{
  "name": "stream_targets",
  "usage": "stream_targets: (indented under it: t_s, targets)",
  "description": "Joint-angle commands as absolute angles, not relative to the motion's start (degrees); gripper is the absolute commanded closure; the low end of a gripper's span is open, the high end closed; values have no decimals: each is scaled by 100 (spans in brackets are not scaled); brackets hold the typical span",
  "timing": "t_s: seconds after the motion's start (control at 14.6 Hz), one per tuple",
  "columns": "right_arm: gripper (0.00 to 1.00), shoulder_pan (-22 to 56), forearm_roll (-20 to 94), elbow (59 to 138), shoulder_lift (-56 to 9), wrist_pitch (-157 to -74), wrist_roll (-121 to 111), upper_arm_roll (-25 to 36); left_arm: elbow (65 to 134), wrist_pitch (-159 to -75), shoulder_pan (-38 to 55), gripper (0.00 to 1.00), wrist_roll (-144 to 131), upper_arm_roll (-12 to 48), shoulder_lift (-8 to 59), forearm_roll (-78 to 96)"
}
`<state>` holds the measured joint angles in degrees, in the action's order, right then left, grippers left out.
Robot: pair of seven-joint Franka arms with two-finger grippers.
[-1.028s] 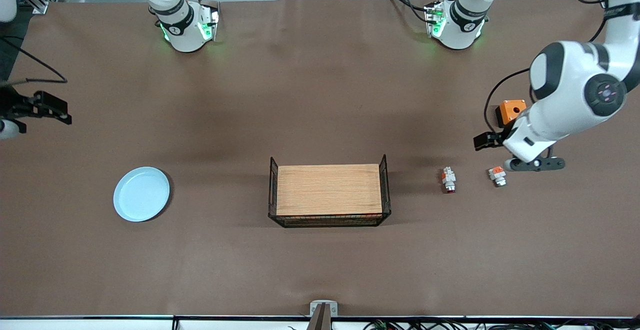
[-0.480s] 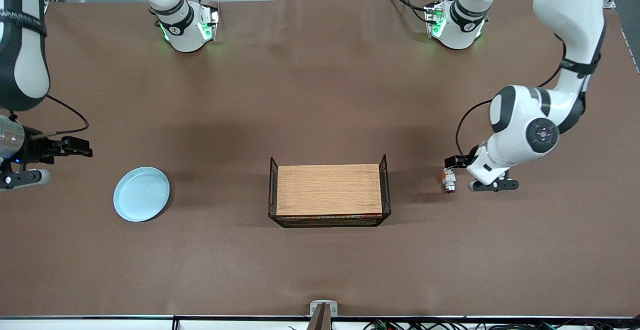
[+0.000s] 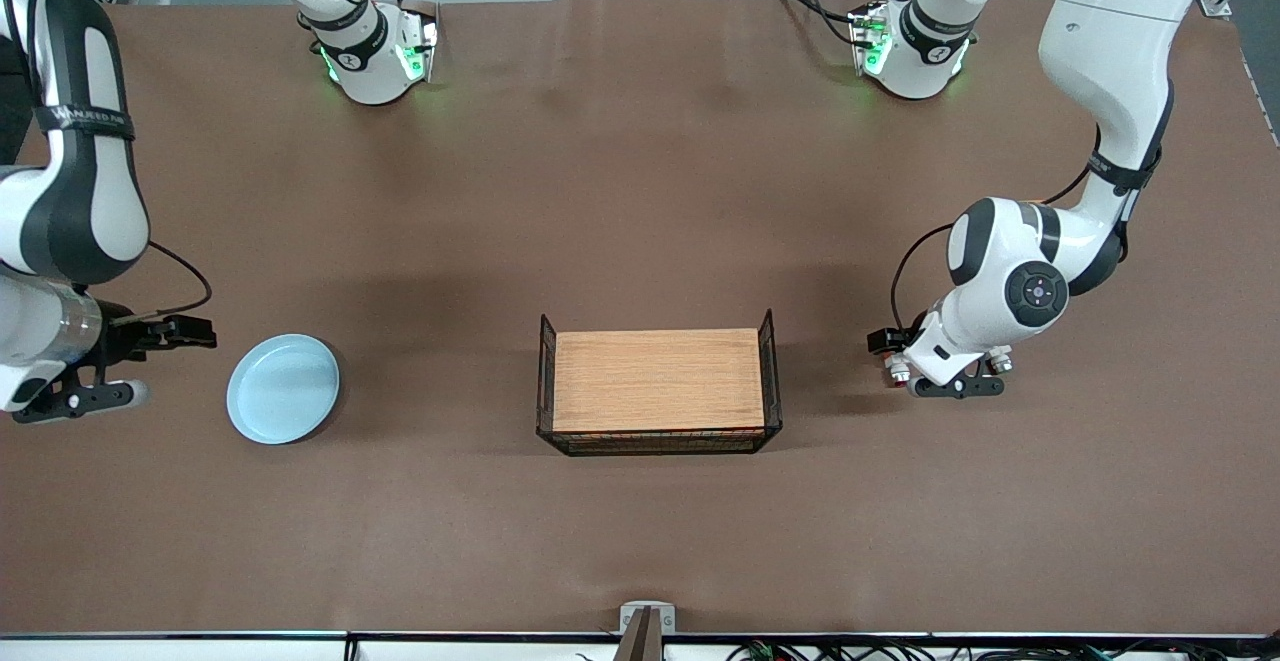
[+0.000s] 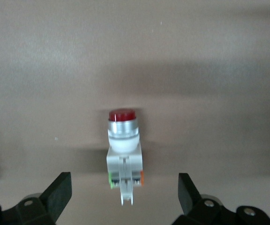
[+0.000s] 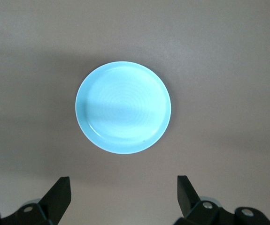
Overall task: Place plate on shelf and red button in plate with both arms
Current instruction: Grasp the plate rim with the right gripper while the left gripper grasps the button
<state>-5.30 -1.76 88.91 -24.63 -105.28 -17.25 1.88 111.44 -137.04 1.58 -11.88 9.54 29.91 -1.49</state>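
We have the left arm down near its target and the right still on its way down, neither holding anything yet. Our left gripper (image 3: 925, 373) hangs over the red button (image 4: 123, 154), which lies on the desk toward the left arm's end, well apart from the wire tray (image 3: 545, 381) with its wooden board (image 3: 657, 379) at the middle. In the left wrist view the fingers (image 4: 59, 194) stand wide apart with the button between them but not touching either. Its long axis runs straight out from the gripper, red cap away from it and white body toward it, so the fingers line up to close across the narrow body. We judge a straight descent is what the next move calls for; the piece is small and could roll or tip if one finger meets it first.

Our right gripper (image 3: 105, 366) is still high above the desk, short of the plate (image 3: 283, 387), at the right arm's end of the desk, fingers (image 5: 59, 197) spread as well. In the right wrist view the plate (image 5: 123, 107) lies flat ahead of the gripper, not yet between the fingers; we would need to reach on to catch its rim.
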Motion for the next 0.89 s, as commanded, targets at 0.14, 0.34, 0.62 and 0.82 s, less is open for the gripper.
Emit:
stream_targets:
  t_s: [0.14,0.34,0.62,0.82]
  targets:
    - [0,-527,-272,8789,-3197,-11239,-1766,141,10934,-13860,185,16,-1608,958,3269,-299]
    - [0,-563,-272,8780,-3313,-11451,-1767,141,10951,-13852,176,43,-1617,958,3313,-299]
    - [0,-572,-281,8780,-3586,-12066,-1836,141,10978,-13825,176,63,-1687,958,3313,-299]
    - [0,-606,-413,8780,-3752,-12820,-3405,132,10960,-13790,167,71,-1793,958,3287,-299]
